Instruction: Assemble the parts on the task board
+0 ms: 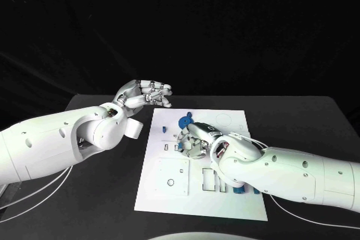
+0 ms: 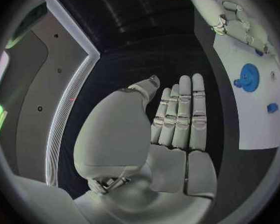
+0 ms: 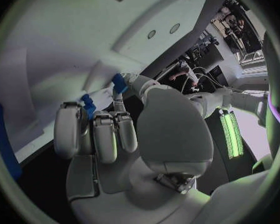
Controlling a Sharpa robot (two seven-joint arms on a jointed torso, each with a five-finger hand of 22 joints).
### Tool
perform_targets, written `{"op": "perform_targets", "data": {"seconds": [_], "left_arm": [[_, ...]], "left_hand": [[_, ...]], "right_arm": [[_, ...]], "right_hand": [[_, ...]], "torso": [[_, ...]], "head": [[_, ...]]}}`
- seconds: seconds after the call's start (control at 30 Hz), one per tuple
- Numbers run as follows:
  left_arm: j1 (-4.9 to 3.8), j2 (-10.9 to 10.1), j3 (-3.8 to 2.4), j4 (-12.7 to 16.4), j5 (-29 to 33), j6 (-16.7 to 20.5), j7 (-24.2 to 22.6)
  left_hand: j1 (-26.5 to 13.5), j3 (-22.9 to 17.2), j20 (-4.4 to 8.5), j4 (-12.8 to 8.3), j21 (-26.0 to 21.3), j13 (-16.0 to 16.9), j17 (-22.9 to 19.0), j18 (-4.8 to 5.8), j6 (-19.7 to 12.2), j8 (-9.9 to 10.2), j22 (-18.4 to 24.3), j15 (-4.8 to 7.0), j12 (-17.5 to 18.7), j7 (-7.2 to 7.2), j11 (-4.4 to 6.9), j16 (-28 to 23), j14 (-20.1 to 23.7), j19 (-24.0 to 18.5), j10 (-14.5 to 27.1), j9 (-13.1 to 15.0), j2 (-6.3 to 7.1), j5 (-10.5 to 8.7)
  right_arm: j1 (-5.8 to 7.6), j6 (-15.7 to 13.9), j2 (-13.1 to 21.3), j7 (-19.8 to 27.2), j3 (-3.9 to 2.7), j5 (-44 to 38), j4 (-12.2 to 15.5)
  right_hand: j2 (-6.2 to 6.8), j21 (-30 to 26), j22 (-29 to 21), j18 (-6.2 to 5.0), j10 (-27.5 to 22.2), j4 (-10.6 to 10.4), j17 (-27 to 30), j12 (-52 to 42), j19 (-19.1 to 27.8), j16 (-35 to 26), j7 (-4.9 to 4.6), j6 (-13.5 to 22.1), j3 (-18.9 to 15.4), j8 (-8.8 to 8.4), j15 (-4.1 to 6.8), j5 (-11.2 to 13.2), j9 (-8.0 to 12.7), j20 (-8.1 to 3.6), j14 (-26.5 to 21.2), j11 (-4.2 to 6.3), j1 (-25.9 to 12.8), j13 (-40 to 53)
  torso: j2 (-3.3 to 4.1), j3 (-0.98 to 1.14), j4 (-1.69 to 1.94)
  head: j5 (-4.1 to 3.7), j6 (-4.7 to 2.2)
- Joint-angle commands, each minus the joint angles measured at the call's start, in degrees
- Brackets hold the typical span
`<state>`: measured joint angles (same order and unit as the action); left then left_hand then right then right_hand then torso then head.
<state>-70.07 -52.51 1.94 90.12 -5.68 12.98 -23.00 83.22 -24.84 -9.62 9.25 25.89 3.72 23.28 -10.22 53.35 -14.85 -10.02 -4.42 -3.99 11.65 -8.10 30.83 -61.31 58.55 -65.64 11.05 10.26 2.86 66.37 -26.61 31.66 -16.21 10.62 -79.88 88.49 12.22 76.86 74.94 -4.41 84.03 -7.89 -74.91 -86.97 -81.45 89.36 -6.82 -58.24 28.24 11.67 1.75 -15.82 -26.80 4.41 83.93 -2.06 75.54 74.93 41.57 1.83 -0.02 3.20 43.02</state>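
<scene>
1. The white task board (image 1: pixel 196 196) lies flat in the middle of the dark counter (image 1: pixel 98 198), its long sides running away from the robot.
2. The left hand (image 1: pixel 144 94) hangs above the counter just off the board's far left corner. In the left wrist view its fingers (image 2: pixel 180 114) lie straight and pressed side by side, with nothing in them.
3. The right hand (image 1: pixel 196 141) is down over the middle of the board, palm towards the plate, fingers curled.
4. In the right wrist view two small blue pieces (image 3: pixel 120 82) sit right at the tips of the right hand's fingers (image 3: pixel 105 134), against the white board. From that angle I cannot tell whether the fingers pinch a piece or only touch it.
5. A blue gear (image 1: pixel 186 120) lies on the far part of the board, just beyond the right hand; the left wrist view shows it as a toothed wheel (image 2: pixel 247 76).
6. A small blue peg (image 1: pixel 162 128) stands on the board to the left of the gear, near the left edge.
7. More blue parts (image 1: pixel 239 190) rest near the board's right edge, partly hidden under the right forearm, beside a row of rectangular slots (image 1: pixel 213 179).
</scene>
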Motion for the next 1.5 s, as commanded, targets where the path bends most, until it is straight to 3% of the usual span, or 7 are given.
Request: {"op": "perform_targets", "data": {"seconds": [0.03,0.57,0.77,1.1,1.27,1.4,1.5], "left_arm": [[-0.02,0.06,-0.04,0.11,-0.10,-0.99,-0.21],[-0.02,0.07,-0.04,-0.16,-0.12,-1.38,0.09],[-0.02,0.10,-0.04,-0.21,-0.14,-1.53,0.16],[-0.02,0.12,-0.04,-0.27,-0.17,-1.58,0.17],[-0.02,0.15,-0.04,-0.46,-0.37,-1.50,0.42],[-0.01,0.16,-0.03,-0.78,-1.54,-2.08,2.70],[-0.01,0.25,-0.03,-1.10,-4.58,-3.96,6.54]], "left_hand": [[-0.33,-0.47,-0.15,0.00,0.32,0.09,0.05,-0.10,-0.06,0.35,0.00,0.01,0.27,0.12,0.00,0.39,0.58,-0.37,0.17,0.04,-0.11,0.03],[-0.33,-0.58,-0.16,-0.03,0.37,0.08,0.10,-0.10,-0.06,0.37,0.00,0.00,0.28,0.12,0.00,0.42,0.65,-0.43,0.19,0.05,-0.21,0.05],[-0.22,-0.69,-0.15,-0.10,0.40,0.08,0.12,-0.12,-0.05,0.38,-0.01,0.02,0.28,0.10,0.01,0.42,0.69,-0.44,0.20,0.06,-0.30,0.05],[-0.22,-0.71,-0.15,-0.12,0.42,0.08,0.13,-0.11,-0.05,0.39,-0.02,0.01,0.28,0.11,0.00,0.43,0.70,-0.46,0.21,0.06,-0.29,0.04],[-0.24,-0.71,-0.16,-0.13,0.44,0.08,0.14,-0.11,-0.06,0.39,-0.02,0.01,0.29,0.12,0.00,0.44,0.71,-0.47,0.21,0.06,-0.27,0.03],[-2.22,-0.07,-0.26,1.11,0.78,0.16,0.66,-0.14,-0.92,0.95,-0.09,-0.02,0.18,0.48,-0.16,1.37,-0.23,-0.07,0.14,-0.10,-0.22,0.03],[-6.22,1.92,-0.04,4.22,2.16,1.67,3.35,-0.29,-8.80,4.01,-0.53,0.27,-2.28,0.76,-0.10,6.07,-3.50,2.45,-0.25,-1.16,-0.89,0.16]], "right_arm": [[-0.18,0.89,0.13,-0.22,0.15,-0.66,-0.16],[-0.18,-0.25,0.08,0.84,0.15,-0.47,-0.40],[-0.18,-1.63,0.16,1.36,0.15,-0.44,-0.30],[-0.18,-5.20,0.96,2.75,0.16,-0.38,1.09],[0.11,-8.80,2.85,5.57,0.11,1.28,2.99],[1.71,-9.78,5.77,11.74,-0.08,8.95,4.99],[3.79,-8.74,8.82,15.08,-0.27,16.04,6.88]], "right_hand": [[0.63,-0.44,2.08,0.51,3.62,0.26,-13.38,0.27,0.32,0.20,-0.10,0.54,0.10,-0.27,0.01,-0.20,0.12,-0.14,5.72,-0.11,0.09,11.70],[1.74,-1.51,1.35,0.29,2.29,0.10,-12.84,1.93,0.89,0.05,-1.40,3.41,0.07,-2.08,-0.99,-0.18,0.77,0.71,5.59,-1.27,-0.99,10.09],[3.30,-1.81,1.31,0.24,1.80,-0.97,-12.87,2.46,0.94,0.05,-2.18,6.31,-3.33,-3.78,-1.70,-0.07,1.29,1.42,5.59,-2.04,-2.44,9.56],[0.61,-2.19,1.56,0.20,1.31,-4.50,-12.95,2.86,0.81,0.08,-2.76,7.78,-16.14,-5.77,-2.27,-0.40,1.39,2.07,5.60,-2.63,2.14,9.01],[0.27,-2.29,1.55,0.18,1.36,-5.28,-12.89,2.80,0.83,0.06,-2.74,7.63,-17.35,-5.87,-2.27,-0.42,1.35,2.07,5.59,-2.62,2.87,9.05],[-0.55,-3.38,0.69,-0.09,1.25,-6.13,-12.04,2.93,1.45,-0.17,-2.81,7.72,-17.76,-6.11,-2.30,-0.48,1.37,2.09,5.40,-2.67,3.72,8.90],[-1.14,-4.95,-0.57,-0.49,0.79,-6.37,-10.82,3.47,2.39,-0.52,-2.84,7.66,-17.44,-6.19,-2.30,-0.47,1.35,2.10,5.12,-2.68,4.55,8.34]], "torso": [[-0.02,0.00,0.00],[-0.01,-0.05,-0.01],[-0.02,-0.03,-0.01],[0.02,0.02,0.00],[-0.08,0.01,-0.04],[-0.12,-0.03,-0.08],[-0.23,-0.12,-0.10]], "head": [[0.03,0.01],[0.11,-0.03],[0.06,-0.12],[-0.01,-0.18],[-0.02,-0.19],[-0.02,-0.35],[0.03,-0.53]]}}
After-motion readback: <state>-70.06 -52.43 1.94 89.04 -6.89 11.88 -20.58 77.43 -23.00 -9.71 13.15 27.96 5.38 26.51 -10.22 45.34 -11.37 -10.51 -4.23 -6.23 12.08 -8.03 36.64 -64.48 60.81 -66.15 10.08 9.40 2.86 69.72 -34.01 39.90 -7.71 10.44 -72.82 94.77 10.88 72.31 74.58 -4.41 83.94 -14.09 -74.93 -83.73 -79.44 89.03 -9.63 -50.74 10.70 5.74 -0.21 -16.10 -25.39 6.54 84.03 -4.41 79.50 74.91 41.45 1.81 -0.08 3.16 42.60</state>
